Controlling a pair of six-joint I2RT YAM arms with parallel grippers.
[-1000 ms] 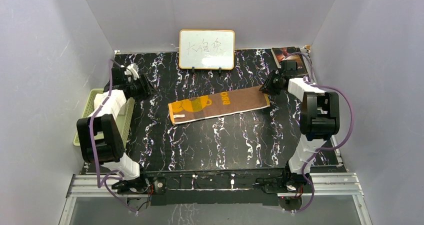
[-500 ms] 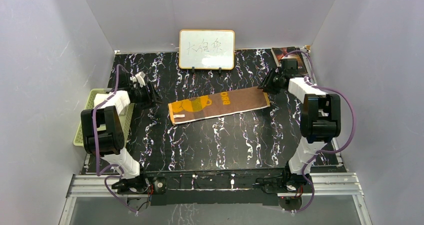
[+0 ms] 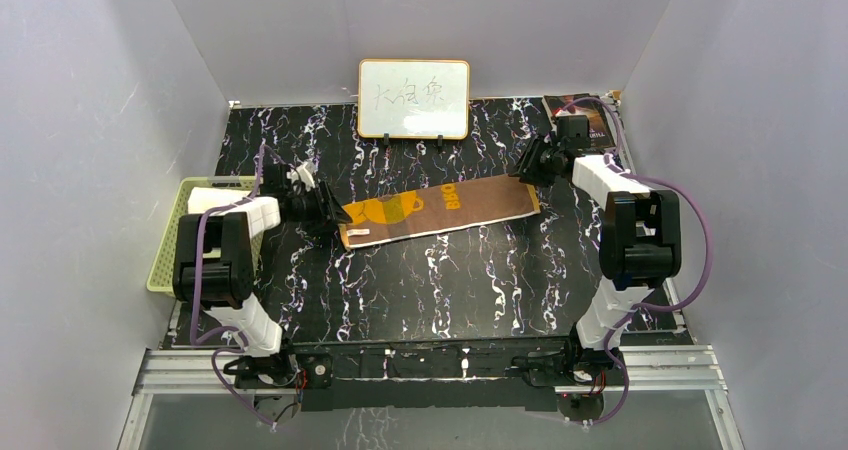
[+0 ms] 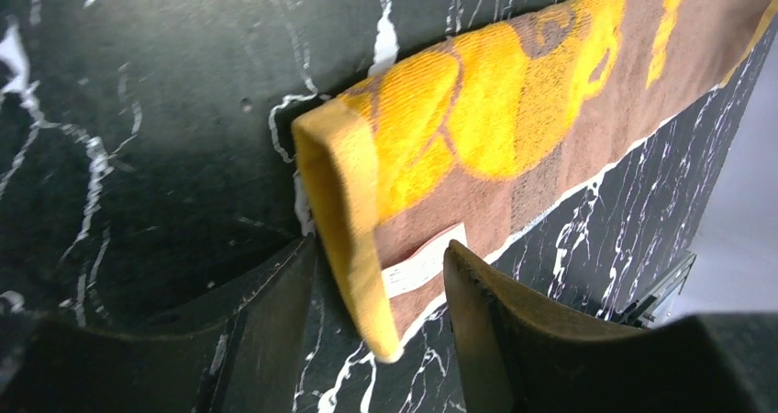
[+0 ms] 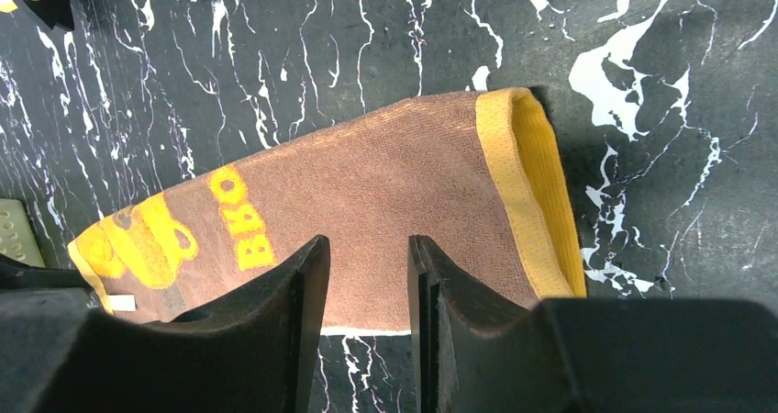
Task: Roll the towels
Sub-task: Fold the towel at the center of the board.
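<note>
The orange-and-dark-brown towel lies flat and unrolled across the middle of the black marbled table. My left gripper is open at its left end. In the left wrist view its jaws straddle the raised yellow hem by the white label. My right gripper is open at the towel's right end. In the right wrist view its jaws hover over the brown cloth near the yellow hem, holding nothing. A pale shape lies in the basket behind my left arm. I cannot tell whether it is the cream towel.
A pale green slotted basket stands at the table's left edge. A small whiteboard stands at the back centre. A dark booklet lies at the back right corner, just behind my right arm. Grey walls enclose the table.
My left arm has swung right from beside the basket to the towel's left end. My right gripper has shifted slightly left and back at the right end. The towel has not moved.
</note>
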